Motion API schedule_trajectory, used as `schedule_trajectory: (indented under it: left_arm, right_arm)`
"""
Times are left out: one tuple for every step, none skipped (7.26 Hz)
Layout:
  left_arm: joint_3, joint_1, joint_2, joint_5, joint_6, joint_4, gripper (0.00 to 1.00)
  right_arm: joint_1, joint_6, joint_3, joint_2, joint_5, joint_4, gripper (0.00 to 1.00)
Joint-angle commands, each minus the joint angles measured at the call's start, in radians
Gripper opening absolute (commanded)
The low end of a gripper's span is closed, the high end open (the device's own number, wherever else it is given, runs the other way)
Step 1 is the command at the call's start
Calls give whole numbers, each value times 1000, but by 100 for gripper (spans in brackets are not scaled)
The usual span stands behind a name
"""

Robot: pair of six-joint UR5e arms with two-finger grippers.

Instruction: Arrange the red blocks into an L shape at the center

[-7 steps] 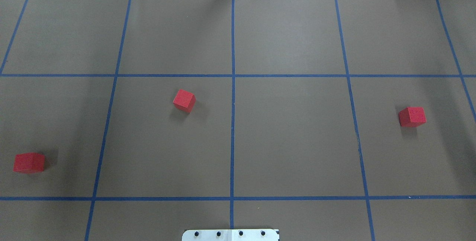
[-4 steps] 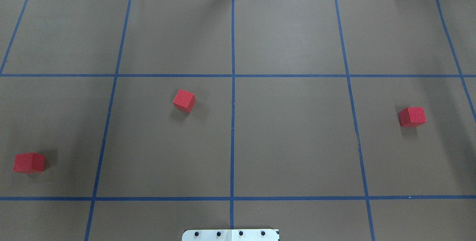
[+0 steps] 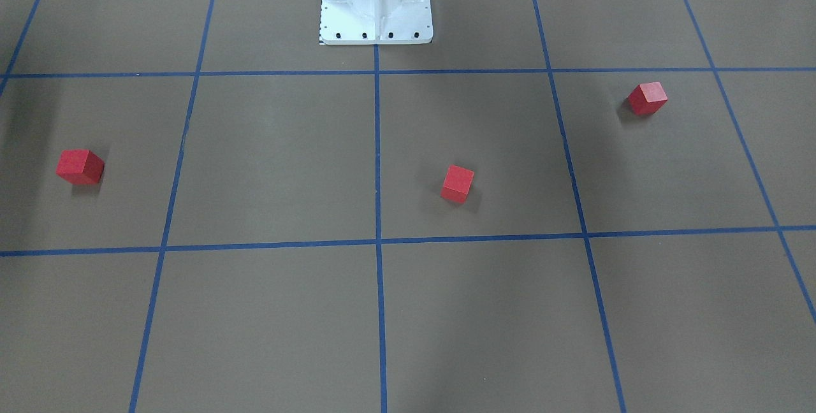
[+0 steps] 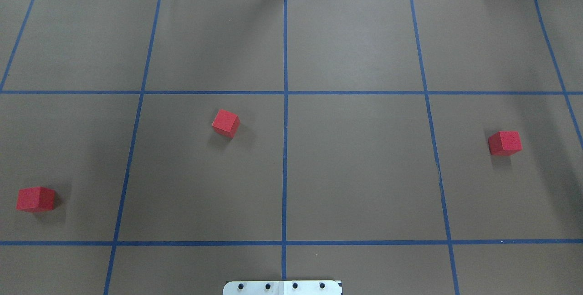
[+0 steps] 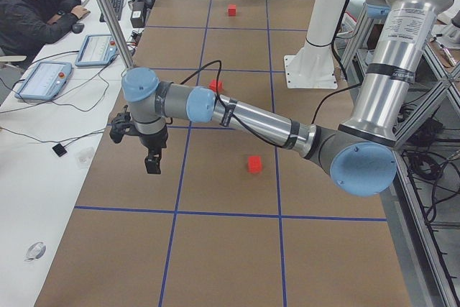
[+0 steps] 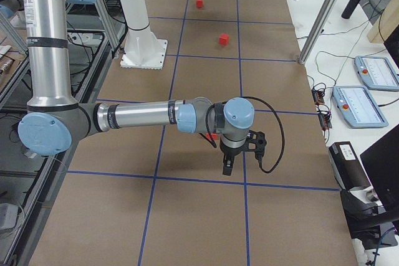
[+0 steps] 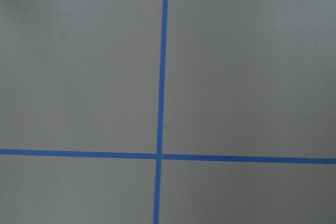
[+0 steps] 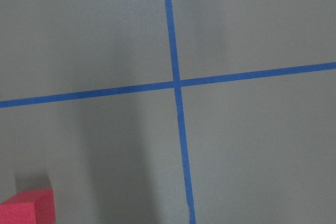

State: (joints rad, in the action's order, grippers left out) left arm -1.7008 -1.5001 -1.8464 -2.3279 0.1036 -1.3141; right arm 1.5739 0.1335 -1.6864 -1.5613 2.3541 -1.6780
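All red blocks [image 4: 225,123] unmoved since the earlier frame, well apart on the tabletop [image 4: 364,172]. Left gripper [image 5: 152,165], right gripper [image 6: 228,165]: spread or pressed together, cannot tell.

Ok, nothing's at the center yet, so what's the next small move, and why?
Probably swing the left gripper over the middle red block. It lies nearest the center crossing, on the left arm's side, so it needs the shortest carry. The far-left block and far-right block also lie loose, well away from it.
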Motion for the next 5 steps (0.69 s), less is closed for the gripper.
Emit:
schedule_trajectory:
  left_arm:
    - [-56,81,24,-142,217,7,100]
    - [-63,118,24,-228,340,-46,100]
    - [-51,118,12,-244,355,-122,100]
    - [-22,123,-5,-270,367,-141,100]
    - [-29,127,-4,-398,449,-146,100]
  right_arm:
    - [0,0,-3,0,1,1,99]
    - [0,0,-10,0,-1,1,99]
    - [0,0,-10,0,1,1,99]
    - [0,0,-12,0,1,1,99]
    - [0,0,-12,0,1,1,99]
